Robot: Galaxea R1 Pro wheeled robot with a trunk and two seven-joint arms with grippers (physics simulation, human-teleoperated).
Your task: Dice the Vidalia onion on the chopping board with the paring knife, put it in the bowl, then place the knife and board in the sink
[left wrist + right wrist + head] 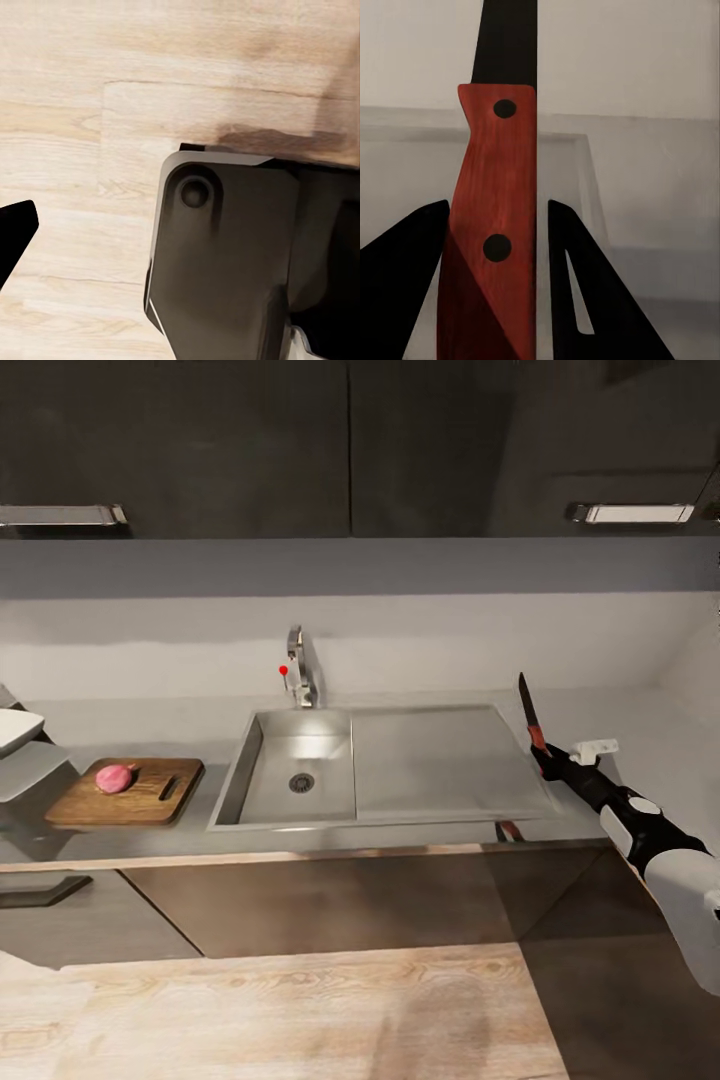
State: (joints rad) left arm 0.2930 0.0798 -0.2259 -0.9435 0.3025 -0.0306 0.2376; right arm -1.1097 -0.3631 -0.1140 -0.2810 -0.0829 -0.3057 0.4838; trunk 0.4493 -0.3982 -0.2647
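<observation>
The Vidalia onion (115,777), pinkish and whole, lies on the brown chopping board (140,800) on the grey countertop (650,730), left of the sink (243,765). The white bowl (14,728) shows at the far left edge. To the right of the sink, my right gripper (547,758) is shut on the paring knife (529,717), holding it by the reddish handle with the dark blade pointing up. The right wrist view has the knife handle (496,202) clamped between the black fingers (405,277) of the right gripper (495,262). One dark fingertip (15,236) of the left gripper hangs over the floor.
A faucet (298,668) with a red knob stands behind the sink basin, and a flat drainboard (440,760) lies beside it. Dark cabinets hang above and sit below the counter. Light wood floor (187,82) spreads under the robot's dark base (225,255).
</observation>
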